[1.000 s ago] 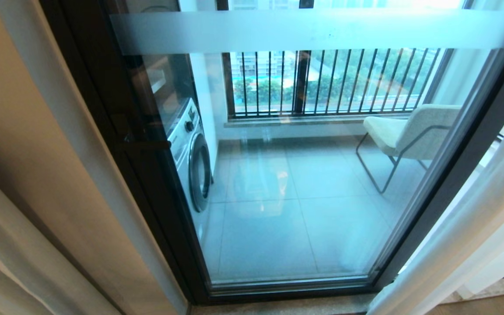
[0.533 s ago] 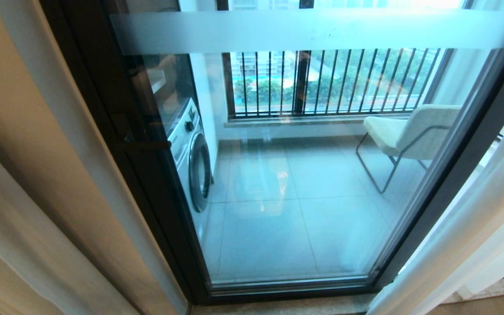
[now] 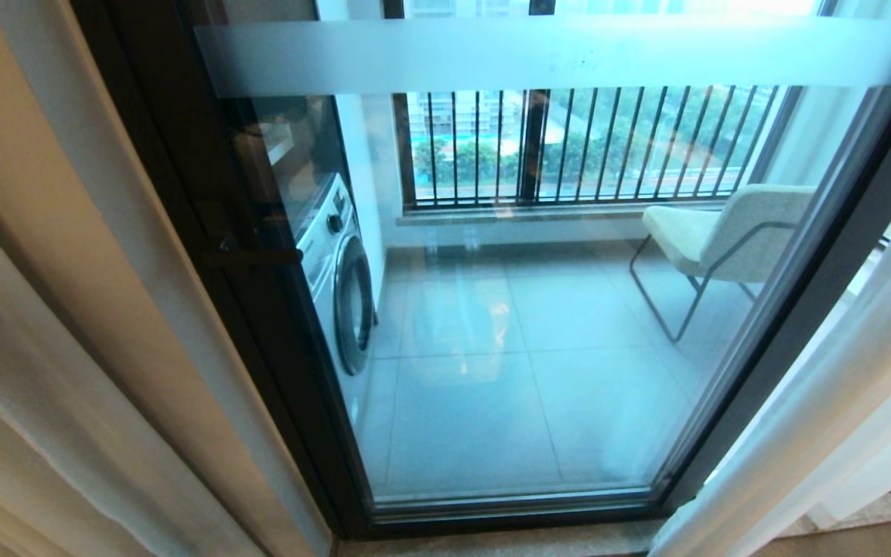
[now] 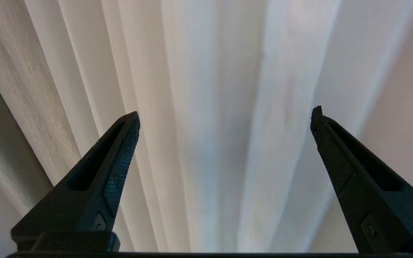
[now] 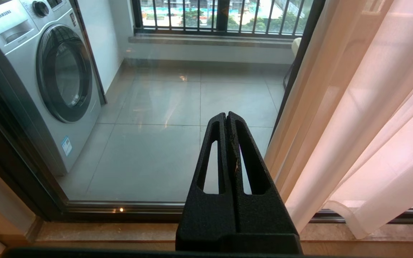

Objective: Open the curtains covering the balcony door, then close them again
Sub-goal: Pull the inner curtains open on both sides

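Left gripper (image 4: 224, 114): fingers (image 4: 120, 168) released, spread wide, nothing between them. Directly ahead of the fingertips, the curtains (image 4: 213, 107): sheer white folds filling the span from one fingertip to the other, with the edge of a fold just beside the farther finger; contact cannot be told. Long axis of the folds running away from the fingers, roughly in line with their pointing, so any closing would pinch across several pleats.

Right gripper (image 5: 227, 118): fingers clenched together on nothing, parked low before the balcony door (image 5: 149, 118), with the right-hand sheer panel (image 5: 353, 136) off to one side of the fingertips and apart from them.

Glass uncovered in the middle, panels drawn to both sides. Judged: opening done, closing pending; left arm nearer its panel, set to grasp.
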